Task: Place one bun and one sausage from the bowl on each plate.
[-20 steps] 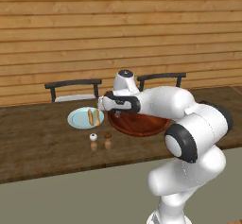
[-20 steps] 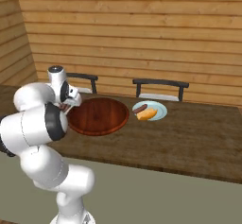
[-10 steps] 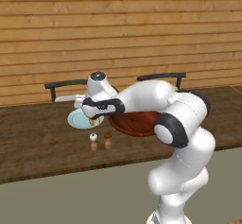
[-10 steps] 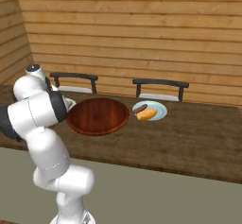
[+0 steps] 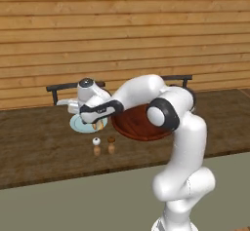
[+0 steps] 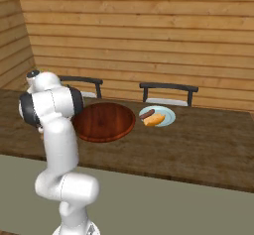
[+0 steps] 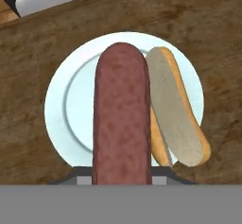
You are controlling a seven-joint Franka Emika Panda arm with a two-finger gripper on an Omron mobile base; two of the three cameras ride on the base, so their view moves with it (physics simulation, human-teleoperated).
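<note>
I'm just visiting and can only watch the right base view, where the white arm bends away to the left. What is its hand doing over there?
Observer: In the hand view, the gripper holds a reddish-brown sausage over a pale blue round plate.
Operator: Is that plate bare?
Observer: No, a split tan bun already lies on it, beside the sausage.
Operator: I see another blue plate with food by the big glossy brown bowl. Is anything else on the table?
Observer: Yes. The left base view shows two small shakers, one white-topped, one dark-topped, standing on the wooden table in front of the left plate.
</note>
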